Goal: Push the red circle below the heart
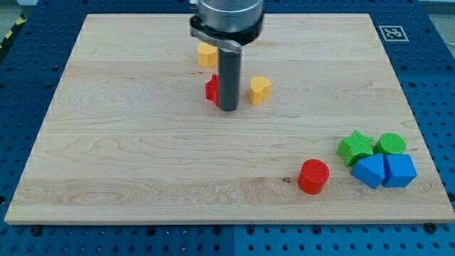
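The red circle lies on the wooden board toward the view's bottom right. The yellow heart lies above the board's middle, well up and to the left of the red circle. My tip is at the end of the dark rod, just left of the yellow heart and far from the red circle. A red block is partly hidden behind the rod, so its shape is unclear.
A yellow block lies near the view's top, above the rod's tip. At the right edge a green star, a green round block and two blue blocks sit in a cluster, right of the red circle.
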Tool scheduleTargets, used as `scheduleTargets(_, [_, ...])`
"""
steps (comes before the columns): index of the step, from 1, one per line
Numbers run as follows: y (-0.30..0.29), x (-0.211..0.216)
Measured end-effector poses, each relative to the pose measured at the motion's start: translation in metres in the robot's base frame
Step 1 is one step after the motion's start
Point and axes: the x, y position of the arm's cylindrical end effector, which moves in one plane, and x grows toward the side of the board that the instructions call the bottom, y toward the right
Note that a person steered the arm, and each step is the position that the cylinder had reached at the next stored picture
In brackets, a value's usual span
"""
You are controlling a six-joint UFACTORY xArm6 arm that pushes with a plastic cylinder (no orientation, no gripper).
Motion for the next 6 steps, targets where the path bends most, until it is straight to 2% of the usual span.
scheduleTargets(2, [-0.030,-0.004])
scheduleTargets(3, [-0.030,0.047])
scheduleTargets(4, [-0.012,0.130])
scheduleTargets(5, [0.059,0.175])
scheduleTargets(6, [0.112,0.182])
